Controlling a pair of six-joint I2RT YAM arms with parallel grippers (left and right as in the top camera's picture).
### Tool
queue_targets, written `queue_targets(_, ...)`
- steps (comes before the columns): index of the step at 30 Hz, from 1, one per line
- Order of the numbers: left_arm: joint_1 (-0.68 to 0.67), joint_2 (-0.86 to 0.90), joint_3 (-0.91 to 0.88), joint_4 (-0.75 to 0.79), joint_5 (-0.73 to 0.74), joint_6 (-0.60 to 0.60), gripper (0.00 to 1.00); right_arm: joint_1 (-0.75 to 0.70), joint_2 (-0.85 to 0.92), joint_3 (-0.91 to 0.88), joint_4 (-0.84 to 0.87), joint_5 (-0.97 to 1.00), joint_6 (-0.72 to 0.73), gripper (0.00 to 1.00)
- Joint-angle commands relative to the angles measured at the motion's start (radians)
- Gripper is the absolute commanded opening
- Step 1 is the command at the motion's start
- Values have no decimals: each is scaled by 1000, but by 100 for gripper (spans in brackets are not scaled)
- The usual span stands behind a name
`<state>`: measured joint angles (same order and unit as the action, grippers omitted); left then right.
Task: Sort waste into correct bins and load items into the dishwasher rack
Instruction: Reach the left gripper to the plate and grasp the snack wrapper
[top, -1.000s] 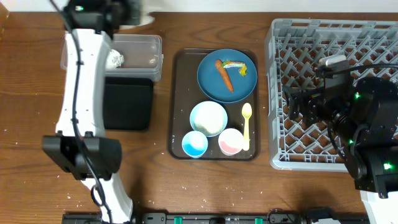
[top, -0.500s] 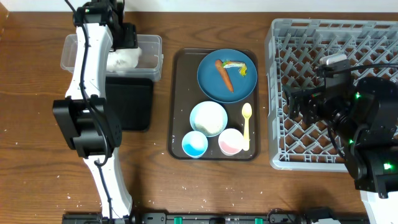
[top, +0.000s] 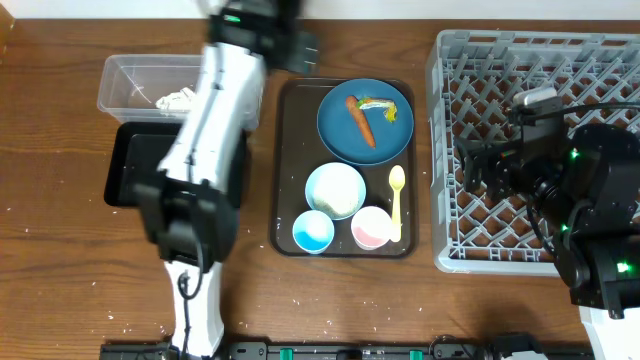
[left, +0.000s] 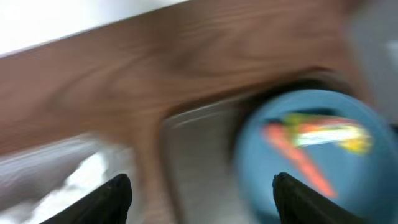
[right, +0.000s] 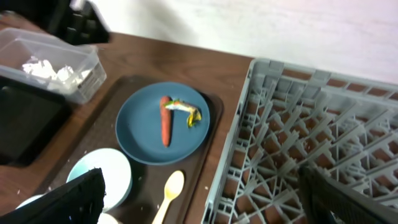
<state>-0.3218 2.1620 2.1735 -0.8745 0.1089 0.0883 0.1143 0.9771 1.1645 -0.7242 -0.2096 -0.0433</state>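
Though unclear overhead, L claw (left: 202, 186) part open & R claw (right: 200, 180) spread wide, both empty, per wrist cams.

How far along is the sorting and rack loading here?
Done: crumpled napkins lie in the clear tub. In hand: nothing; the left gripper is open and empty near the plate, the right gripper open over the rack. Left: carrot and wrapper on the plate, plus bowl, blue cup, pink cup and spoon on the brown tray; no dishes show in the rack.

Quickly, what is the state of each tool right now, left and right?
Left tool: open, holding nothing.
Right tool: open, holding nothing.
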Motion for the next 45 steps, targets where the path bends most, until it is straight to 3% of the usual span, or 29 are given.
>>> queue_targets(1, -77, 75, -6, 14, 14, 58, 75, -6, -4, 19, -17, -5, 13, 96)
queue_targets(8, -162, 186, -6, 33, 14, -65, 75, -6, -4, 19, -43, -5, 12, 96)
queue_targets(16, -177, 252, -6, 130, 15, -443, 75, -6, -4, 19, -47, -5, 13, 96)
queue_targets(19, -185, 253, -6, 160, 15, -479, 75, -6, -4, 19, -48, -5, 12, 96)
queue_targets(20, -189, 253, -6, 171, 15, -469, 76, -6, -4, 19, -48, -5, 12, 96)
queue_targets(26, -241, 253, -6, 140, 63, 48, 76, -6, -4, 19, -52, -5, 12, 97)
queue_targets(29, -253, 253, -7, 85, 47, 214, 75, -6, -4, 19, -54, -5, 12, 97)
queue_targets(37, -245, 257, -36, 119, 10, 370, 75, -6, -4, 19, -54, -5, 12, 97)
queue_targets(45, -243, 327, -40, 227, 11, 372, 74, -6, -4, 19, -54, -5, 12, 97)
